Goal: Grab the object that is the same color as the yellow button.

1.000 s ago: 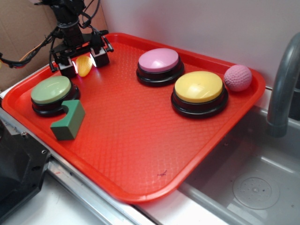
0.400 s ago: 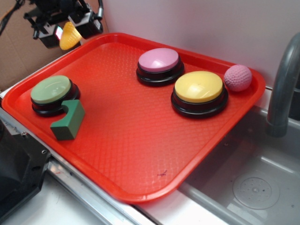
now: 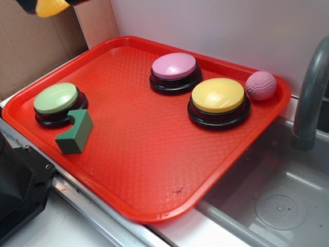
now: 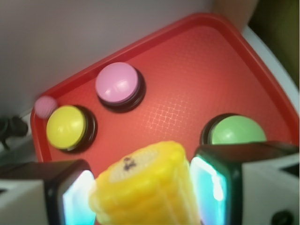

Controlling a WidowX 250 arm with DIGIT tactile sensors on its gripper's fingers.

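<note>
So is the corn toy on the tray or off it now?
Off it: the corn toy is clamped in the gripper, high above the tray.

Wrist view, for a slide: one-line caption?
Gripper holds yellow corn toy above red tray of buttons.

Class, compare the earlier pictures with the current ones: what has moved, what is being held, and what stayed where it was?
The gripper, shut on the yellow toy corn, has risen off the red tray and almost out of the exterior view's top left. The yellow button, pink button, green button, green block and pink ball stayed put.
</note>
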